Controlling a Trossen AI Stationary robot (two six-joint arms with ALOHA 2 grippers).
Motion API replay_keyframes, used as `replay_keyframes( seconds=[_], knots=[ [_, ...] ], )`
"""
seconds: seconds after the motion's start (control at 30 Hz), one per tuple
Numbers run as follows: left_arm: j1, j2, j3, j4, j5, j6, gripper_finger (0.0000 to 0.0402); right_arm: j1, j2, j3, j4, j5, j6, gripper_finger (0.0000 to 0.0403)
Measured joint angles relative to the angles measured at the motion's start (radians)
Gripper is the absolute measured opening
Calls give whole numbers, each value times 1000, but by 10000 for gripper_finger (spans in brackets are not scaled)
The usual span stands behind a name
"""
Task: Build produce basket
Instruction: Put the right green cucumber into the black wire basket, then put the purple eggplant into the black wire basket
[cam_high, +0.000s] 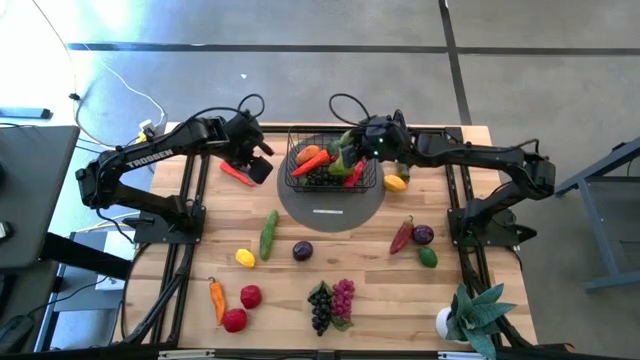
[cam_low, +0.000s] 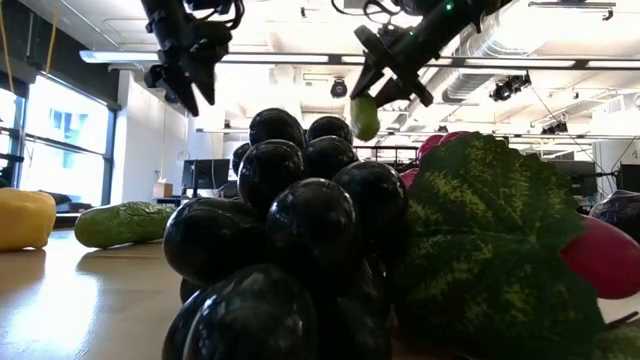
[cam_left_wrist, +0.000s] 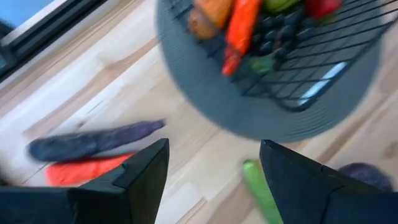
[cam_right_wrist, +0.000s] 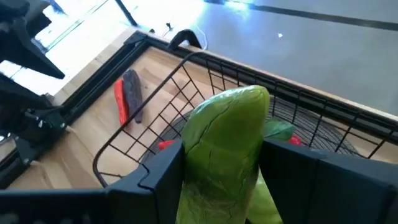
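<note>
arms: two, dark, jointed | left arm (cam_high: 150, 160): white "TROSSEN" lettering | cables: black loops

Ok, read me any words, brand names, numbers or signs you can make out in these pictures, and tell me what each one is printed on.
"TROSSEN": white capitals along the left arm, high view.
A pale mark on the grey round disc under the basket: too small to read.
No readable text shows on the right arm, the produce, or in the room behind.

Basket (cam_high: 332, 160): one, on the grey disc (cam_high: 331, 211).
Disc: one.
Cucumber (cam_high: 268, 234): one, beside the disc.
Lemons: two, (cam_high: 245, 257) and (cam_high: 395, 183).
Grape bunches: three, two dark (cam_high: 320, 307) and one purple (cam_high: 343, 296).
Potted plant (cam_high: 470, 315): one.
Claws: two, left (cam_high: 262, 160) and right (cam_high: 352, 155).
</note>
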Motion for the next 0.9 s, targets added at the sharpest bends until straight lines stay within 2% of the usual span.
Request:
replay_keyframes(
  seconds=[0.13, 0.23, 0.33, 0.47, 0.53, 0.73, 0.9],
  knots=[
    [0, 0, 0, -42, -28, 2, 241, -36, 0, 0, -6, -53, 0, 184],
    [0, 0, 0, -41, -38, 11, 241, -51, 0, 0, -7, -56, 41, 191],
    [0, 0, 0, -41, -50, 53, 241, -57, 0, 0, -8, -58, 12, 202],
    [0, 0, 0, -45, -135, 47, 241, -55, 0, 0, -10, -53, -25, 231],
    [0, 0, 0, -50, -143, 42, 241, -58, 0, 0, -10, -52, -27, 252],
    [1, 0, 0, -54, -114, 243, 241, -68, 0, 0, -9, -50, -104, 309],
    [25, 2, 0, -61, -71, 362, 254, -75, 0, 0, -9, -50, -163, 323]
  ],
)
